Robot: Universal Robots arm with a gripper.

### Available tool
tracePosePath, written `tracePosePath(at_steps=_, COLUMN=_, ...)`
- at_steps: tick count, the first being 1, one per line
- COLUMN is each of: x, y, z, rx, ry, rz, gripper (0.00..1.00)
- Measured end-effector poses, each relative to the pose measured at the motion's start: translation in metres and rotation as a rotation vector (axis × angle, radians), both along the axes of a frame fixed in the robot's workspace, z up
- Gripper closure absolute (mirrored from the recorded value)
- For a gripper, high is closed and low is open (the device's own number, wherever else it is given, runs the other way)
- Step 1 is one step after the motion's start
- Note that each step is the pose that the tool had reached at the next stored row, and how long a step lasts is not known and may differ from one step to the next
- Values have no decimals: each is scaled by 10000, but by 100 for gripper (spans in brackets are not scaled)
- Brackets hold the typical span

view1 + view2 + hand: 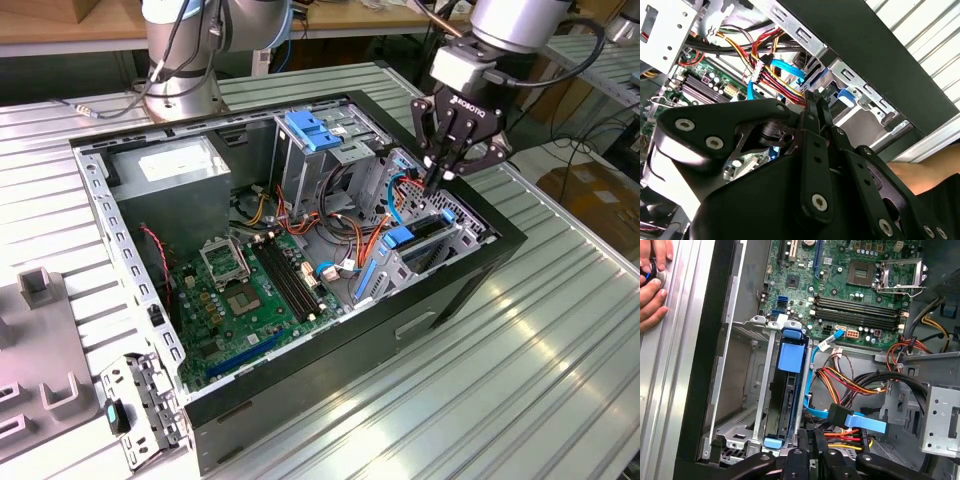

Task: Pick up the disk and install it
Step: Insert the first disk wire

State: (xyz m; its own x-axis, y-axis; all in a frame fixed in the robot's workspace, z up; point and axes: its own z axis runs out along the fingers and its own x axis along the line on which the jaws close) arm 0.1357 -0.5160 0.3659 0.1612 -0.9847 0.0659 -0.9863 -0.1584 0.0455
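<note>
The disk [432, 229] sits on edge inside the metal drive cage [455, 240] at the case's corner on the exterior view's right, with its blue plastic carrier end [399, 237] facing the motherboard. In the first wrist view the disk [788, 397] stands on edge in the cage slot under a blue carrier tab [790, 357]. My gripper [436, 183] hangs just above the cage's far end, fingers nearly closed with a thin cable between them. Those fingers [816, 107] point down at the cage and the blue cable plug.
The open black case [470, 280] holds a green motherboard [245, 285], a grey power-supply box [170, 172], a tall cage with a blue latch [315, 130] and loose cables [840, 385]. A hand [650, 287] rests on the table beside the case. Another arm's base [180, 60] stands behind.
</note>
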Motion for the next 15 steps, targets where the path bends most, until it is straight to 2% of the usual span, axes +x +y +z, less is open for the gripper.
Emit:
tracePosePath(at_steps=4, x=2, y=-6, z=-26, rx=0, ry=-1, rz=-506, gripper=84)
tracePosePath(at_steps=8, x=3, y=-62, z=-41, rx=-1, ry=0, rz=-618, gripper=84)
tracePosePath(at_steps=10, x=3, y=-64, z=-43, rx=-2, ry=-2, rz=-622, gripper=84)
tracePosePath(at_steps=12, x=2, y=-65, z=-55, rx=2, ry=-66, rz=-649, gripper=84)
tracePosePath(at_steps=15, x=-7, y=-66, z=-83, rx=1, ry=-86, rz=-917, gripper=84)
